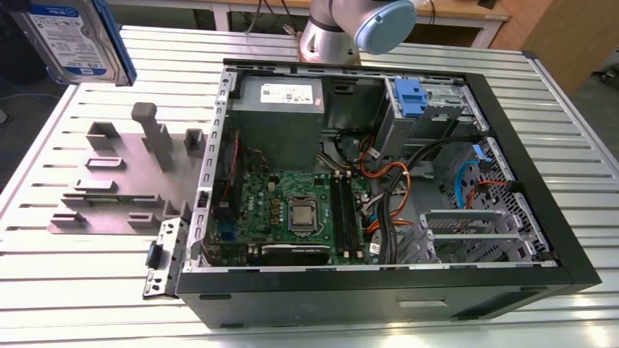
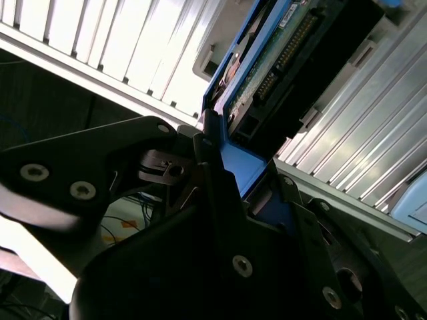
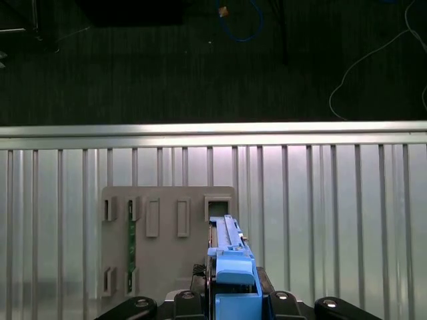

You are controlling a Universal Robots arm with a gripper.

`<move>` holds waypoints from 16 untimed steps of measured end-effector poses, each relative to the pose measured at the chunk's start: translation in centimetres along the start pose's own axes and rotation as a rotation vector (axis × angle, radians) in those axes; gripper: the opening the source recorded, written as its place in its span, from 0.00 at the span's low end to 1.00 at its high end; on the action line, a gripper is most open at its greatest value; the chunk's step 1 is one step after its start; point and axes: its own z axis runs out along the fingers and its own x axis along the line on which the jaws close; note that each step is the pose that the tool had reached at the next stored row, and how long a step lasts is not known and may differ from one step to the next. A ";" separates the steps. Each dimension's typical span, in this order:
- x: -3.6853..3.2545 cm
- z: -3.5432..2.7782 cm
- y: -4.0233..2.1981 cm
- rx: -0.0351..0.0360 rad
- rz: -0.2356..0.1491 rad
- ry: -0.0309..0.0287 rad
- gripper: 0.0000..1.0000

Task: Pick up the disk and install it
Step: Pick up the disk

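Exterior view first: we are looking down on a ribbed aluminium table (image 1: 87, 290), with wooden furniture (image 1: 566, 32) standing behind it. An open computer case (image 1: 387, 290) is lying on its side on the table, showing its motherboard (image 1: 290, 210), a grey metal box (image 1: 280, 119) with a white sticker, and a silver cage (image 1: 450, 109) with a blue latch. A grey fixture plate (image 1: 106, 188) is sitting just beside the case at the exterior view's left. The disk (image 1: 77, 40) is hanging in the air over that same side, well apart from the case, with its label facing us. The arm (image 1: 358, 29) is rising behind the case.

Second wrist view: we are seeing the gripper (image 2: 240, 160) clamping the disk by its blue carrier between black fingers (image 2: 208, 147), with table slats running behind.

First wrist view: we are looking past the held disk onto the fixture plate, the table edge and a dark floor (image 3: 167, 67) with loose cables (image 3: 373, 53) trailing across it.
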 end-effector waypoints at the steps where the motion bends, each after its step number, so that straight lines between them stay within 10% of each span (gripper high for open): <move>1: 0.00 -0.04 0.01 0.0001 0.000 0.0000 0.36; 16: -0.01 -0.28 0.01 0.0000 0.000 0.0000 0.36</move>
